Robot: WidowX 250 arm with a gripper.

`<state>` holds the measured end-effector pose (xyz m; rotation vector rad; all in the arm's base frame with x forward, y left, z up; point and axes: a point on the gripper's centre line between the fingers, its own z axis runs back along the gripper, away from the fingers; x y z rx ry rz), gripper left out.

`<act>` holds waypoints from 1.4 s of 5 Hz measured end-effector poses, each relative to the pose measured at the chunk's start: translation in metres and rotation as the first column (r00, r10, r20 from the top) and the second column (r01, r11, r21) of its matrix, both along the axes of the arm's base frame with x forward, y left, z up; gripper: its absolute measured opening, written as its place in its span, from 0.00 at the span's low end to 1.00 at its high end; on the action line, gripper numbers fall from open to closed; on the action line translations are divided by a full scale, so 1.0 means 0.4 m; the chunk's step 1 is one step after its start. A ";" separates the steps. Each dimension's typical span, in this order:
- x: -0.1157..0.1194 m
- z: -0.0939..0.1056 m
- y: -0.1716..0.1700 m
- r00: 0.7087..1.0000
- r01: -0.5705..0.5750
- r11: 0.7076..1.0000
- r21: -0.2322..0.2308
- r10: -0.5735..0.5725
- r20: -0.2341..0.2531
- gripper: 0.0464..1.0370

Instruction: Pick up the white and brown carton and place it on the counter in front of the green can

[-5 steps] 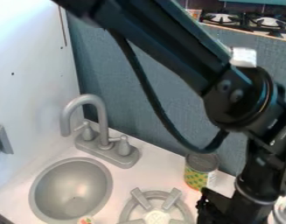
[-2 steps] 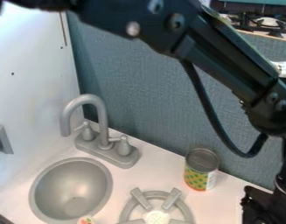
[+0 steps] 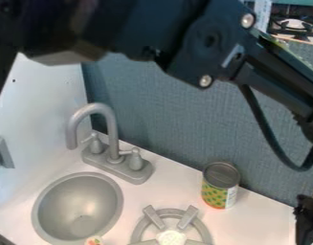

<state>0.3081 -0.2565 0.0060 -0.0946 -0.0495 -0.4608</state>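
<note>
Standing between sink (image 3: 77,203) and gripper (image 3: 307,217) is a closed can (image 3: 220,185).

No word, number or sign can be read. The can (image 3: 220,185) has a patterned label (image 3: 214,195) and a pale panel (image 3: 231,196) at its side, whose print is too small to make out.

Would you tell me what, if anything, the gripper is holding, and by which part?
It cannot be told whether the gripper, at the right edge of the view, holds anything or by which part.
</note>
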 end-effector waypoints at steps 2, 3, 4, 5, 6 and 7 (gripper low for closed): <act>0.061 0.011 -0.026 0.999 -0.039 0.999 0.020 0.038 0.039 0.97; 0.077 0.005 -0.045 0.998 -0.043 0.999 -0.010 0.044 0.050 0.97; 0.081 -0.014 -0.063 0.999 -0.031 0.999 -0.027 0.032 0.018 0.97; 0.098 -0.029 -0.071 0.999 -0.038 0.999 -0.011 0.038 0.010 0.97; 0.115 -0.034 -0.068 0.999 -0.051 0.998 0.026 0.050 0.013 0.97; 0.128 -0.029 -0.067 0.998 -0.057 0.997 0.046 0.056 0.024 0.97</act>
